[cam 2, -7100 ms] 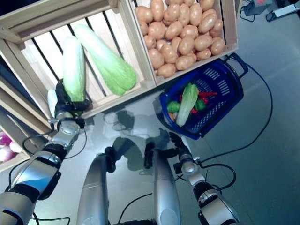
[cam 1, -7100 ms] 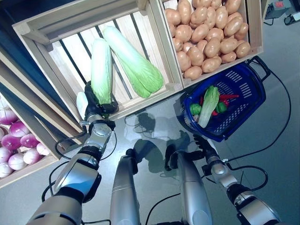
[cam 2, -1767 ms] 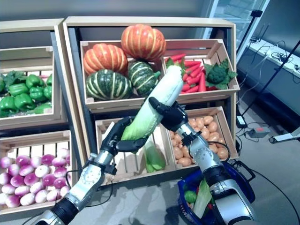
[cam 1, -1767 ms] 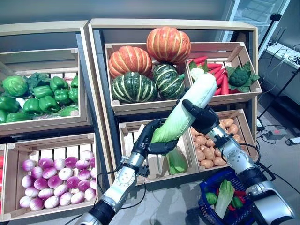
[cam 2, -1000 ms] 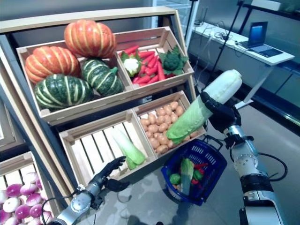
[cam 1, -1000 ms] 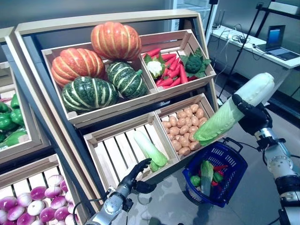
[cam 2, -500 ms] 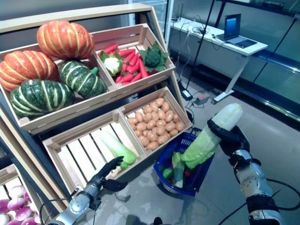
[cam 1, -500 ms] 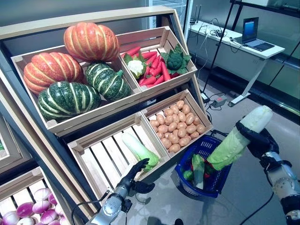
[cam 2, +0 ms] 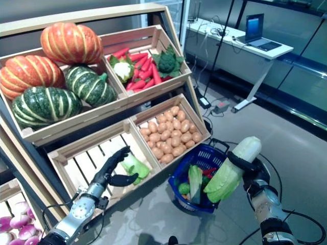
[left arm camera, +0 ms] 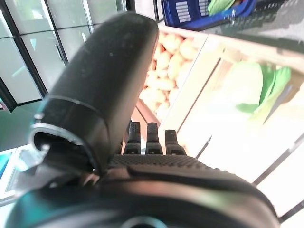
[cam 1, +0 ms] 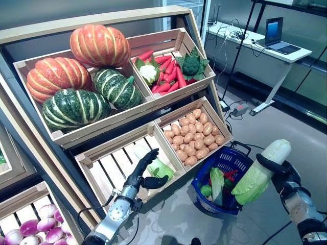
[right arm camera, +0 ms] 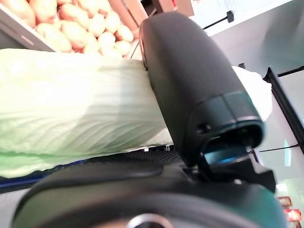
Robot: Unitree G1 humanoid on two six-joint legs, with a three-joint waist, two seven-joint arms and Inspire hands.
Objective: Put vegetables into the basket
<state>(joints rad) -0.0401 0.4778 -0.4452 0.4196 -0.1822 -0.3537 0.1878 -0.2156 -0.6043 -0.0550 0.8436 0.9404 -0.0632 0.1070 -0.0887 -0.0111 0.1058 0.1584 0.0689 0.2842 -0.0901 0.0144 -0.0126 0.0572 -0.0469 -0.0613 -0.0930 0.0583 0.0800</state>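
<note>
My right hand (cam 1: 280,171) is shut on a long pale-green napa cabbage (cam 1: 259,173) and holds it tilted, leafy end down, just above the right rim of the blue basket (cam 1: 224,162) on the floor. In the right wrist view the thumb (right arm camera: 190,80) wraps over the cabbage (right arm camera: 71,109). The basket holds another leafy cabbage (cam 1: 217,182), red peppers and a green vegetable. My left hand (cam 1: 141,171) is open with straight fingers, in the air in front of the lower wooden crate, clear of a second napa cabbage (cam 1: 158,167) lying there.
A wooden stand (cam 1: 97,23) with slanted crates takes up the left and centre. The crate of potatoes (cam 1: 194,133) sits right behind the basket. A desk with a laptop (cam 1: 278,48) stands at the back right. Grey floor lies to the right of the basket.
My right hand has risen from low near the basket, where it was empty, and now holds the cabbage by the basket's right rim. My left hand has risen in the air in front of the lower crate, above the cabbage there.
</note>
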